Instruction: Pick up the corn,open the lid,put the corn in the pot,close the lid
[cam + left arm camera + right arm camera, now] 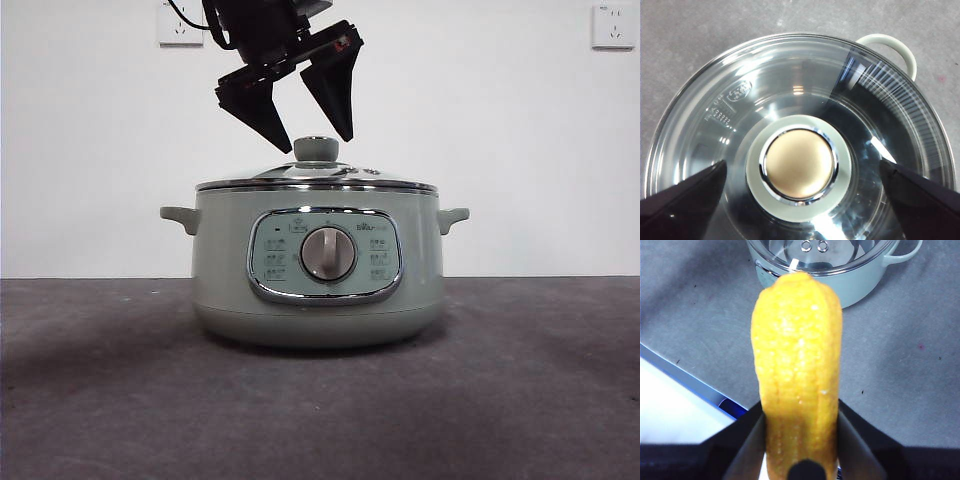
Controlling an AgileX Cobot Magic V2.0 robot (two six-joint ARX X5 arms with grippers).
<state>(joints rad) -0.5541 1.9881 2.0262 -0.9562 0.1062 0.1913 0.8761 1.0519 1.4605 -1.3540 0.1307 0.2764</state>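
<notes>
The left gripper [311, 130] hangs just above the lid's [316, 180] knob [316, 149], fingers [262, 112] spread wide, touching nothing. The lid sits closed on the pot [318, 262], which stands on the grey worktop [120, 400]. Only the right wrist view shows the right gripper [801, 440], fingers clenched around the corn [797, 365], held well apart from the pot.
</notes>
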